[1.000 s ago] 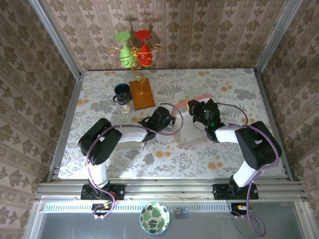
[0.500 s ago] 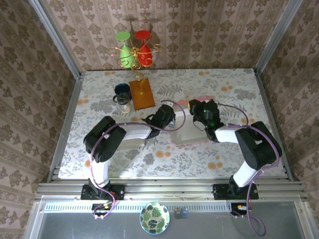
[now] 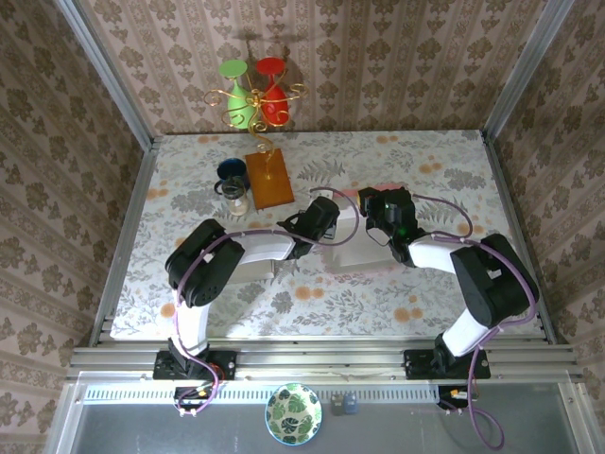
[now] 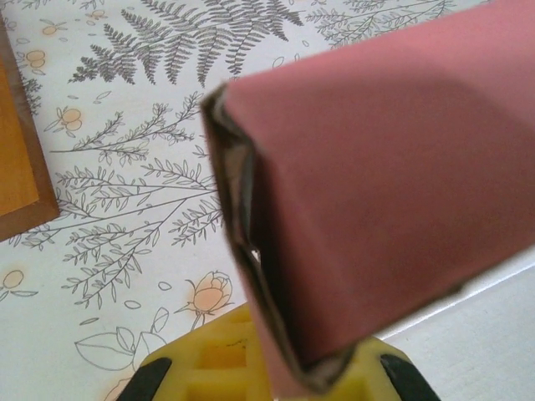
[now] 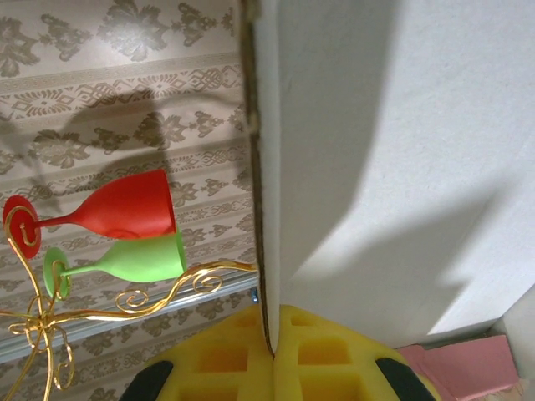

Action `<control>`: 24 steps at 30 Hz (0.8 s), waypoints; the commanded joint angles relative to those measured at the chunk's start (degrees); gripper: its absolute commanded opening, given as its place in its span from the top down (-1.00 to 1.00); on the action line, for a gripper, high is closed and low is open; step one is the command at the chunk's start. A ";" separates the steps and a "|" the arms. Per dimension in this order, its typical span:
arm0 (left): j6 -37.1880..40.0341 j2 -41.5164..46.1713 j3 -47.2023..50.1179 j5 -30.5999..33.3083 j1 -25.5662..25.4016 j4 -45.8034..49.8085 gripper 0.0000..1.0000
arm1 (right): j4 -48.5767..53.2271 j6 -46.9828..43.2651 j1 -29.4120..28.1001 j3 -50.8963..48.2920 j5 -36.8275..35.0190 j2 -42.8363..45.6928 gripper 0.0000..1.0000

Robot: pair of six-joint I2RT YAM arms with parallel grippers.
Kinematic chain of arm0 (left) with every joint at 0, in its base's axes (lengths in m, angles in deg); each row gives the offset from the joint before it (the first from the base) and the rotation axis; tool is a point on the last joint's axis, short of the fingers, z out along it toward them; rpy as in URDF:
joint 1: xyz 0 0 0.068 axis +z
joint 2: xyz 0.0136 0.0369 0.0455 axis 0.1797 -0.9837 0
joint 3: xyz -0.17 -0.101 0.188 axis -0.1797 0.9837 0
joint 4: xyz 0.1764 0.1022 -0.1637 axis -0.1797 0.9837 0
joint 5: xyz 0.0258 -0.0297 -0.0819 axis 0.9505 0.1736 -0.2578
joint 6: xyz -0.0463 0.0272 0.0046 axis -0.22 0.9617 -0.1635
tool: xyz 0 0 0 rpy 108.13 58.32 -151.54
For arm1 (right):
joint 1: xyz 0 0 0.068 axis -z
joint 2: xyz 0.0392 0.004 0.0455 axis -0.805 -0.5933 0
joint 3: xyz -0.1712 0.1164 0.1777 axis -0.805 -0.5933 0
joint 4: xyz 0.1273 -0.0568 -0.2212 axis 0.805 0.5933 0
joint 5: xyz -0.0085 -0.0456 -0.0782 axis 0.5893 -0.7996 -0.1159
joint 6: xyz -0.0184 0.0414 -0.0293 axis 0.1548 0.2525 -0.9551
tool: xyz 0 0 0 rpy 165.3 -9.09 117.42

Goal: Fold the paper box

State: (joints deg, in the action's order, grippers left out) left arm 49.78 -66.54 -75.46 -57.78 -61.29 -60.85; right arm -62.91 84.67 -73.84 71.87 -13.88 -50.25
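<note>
The paper box (image 3: 364, 248), pink outside and white inside, lies partly folded at the table's middle between both arms. My left gripper (image 3: 333, 219) is at the box's left side. In the left wrist view a doubled pink flap (image 4: 393, 167) is pinched between the yellow pads (image 4: 209, 368), so the left gripper (image 4: 288, 368) is shut on it. My right gripper (image 3: 380, 214) is at the box's far edge. In the right wrist view an upright white panel (image 5: 384, 167) has its edge clamped in the right gripper (image 5: 272, 342), shut on it.
A gold stand with a red and a green goblet (image 3: 253, 90) is at the back wall. An orange-brown board (image 3: 269, 178), a dark blue cup (image 3: 230, 171) and a glass (image 3: 236, 199) sit back left of the box. A leaf-patterned bowl (image 3: 293, 413) lies below the rail.
The left gripper stayed at the box's left side and shut on the pink flap. The right gripper stayed shut on the white panel, shifting little.
</note>
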 commanded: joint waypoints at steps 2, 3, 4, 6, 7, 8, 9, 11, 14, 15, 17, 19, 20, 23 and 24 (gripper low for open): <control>-1.43 -0.74 -3.59 0.90 -0.40 3.46 1.00 | 10.17 -1.60 -2.05 1.38 2.81 2.92 0.98; -1.49 -0.61 -3.90 1.05 -0.24 4.58 1.00 | 11.79 -2.28 -1.82 1.74 2.72 3.76 0.90; -1.59 -0.58 -3.96 1.07 -0.06 5.20 1.00 | 13.37 -2.98 -1.60 2.03 2.62 4.42 0.82; -1.56 -0.30 -4.01 0.73 0.43 5.99 1.00 | 17.27 -4.79 -0.65 3.16 3.31 6.17 0.59; -1.36 -0.06 -3.99 0.95 0.57 6.46 1.00 | 19.34 -6.15 0.02 4.05 4.04 7.01 0.46; -1.22 0.18 -3.88 1.07 0.74 6.77 1.00 | 21.73 -7.59 0.73 5.13 4.85 7.92 0.35; -0.77 0.48 -3.70 1.03 0.89 6.79 1.00 | 24.55 -9.31 1.57 6.48 5.52 8.99 0.24; -0.22 1.16 -3.33 0.24 1.42 6.84 1.00 | 29.82 -12.68 3.06 8.78 6.09 11.43 0.00; 0.19 2.19 -3.24 -1.21 2.27 7.64 1.00 | 37.73 -17.55 5.77 12.57 6.87 15.48 -0.22; 0.25 2.55 -3.11 -1.66 2.57 8.04 1.00 | 40.09 -19.20 6.76 13.77 7.08 16.52 -0.26; 0.89 3.32 -3.09 -2.70 3.07 8.62 1.00 | 45.38 -22.34 8.53 16.01 7.04 18.21 -0.28; 1.81 4.23 -3.27 -4.81 3.74 9.49 1.00 | 49.97 -26.09 10.71 17.67 6.83 19.65 -0.29; 2.18 4.59 -3.41 -5.95 4.12 9.75 1.00 | 51.59 -28.00 11.77 18.20 6.87 20.06 -0.28; 2.00 6.29 -3.44 -11.55 5.89 10.86 1.00 | 56.82 -33.34 15.73 19.61 7.32 21.21 -0.23; 1.79 7.04 -3.31 -13.95 6.71 10.85 1.00 | 58.01 -34.74 17.23 19.89 7.65 21.51 -0.21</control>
State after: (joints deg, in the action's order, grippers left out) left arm 50.55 -63.06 -77.82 -64.75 -56.37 -52.13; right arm -15.04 58.16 -59.39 90.65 -7.26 -29.53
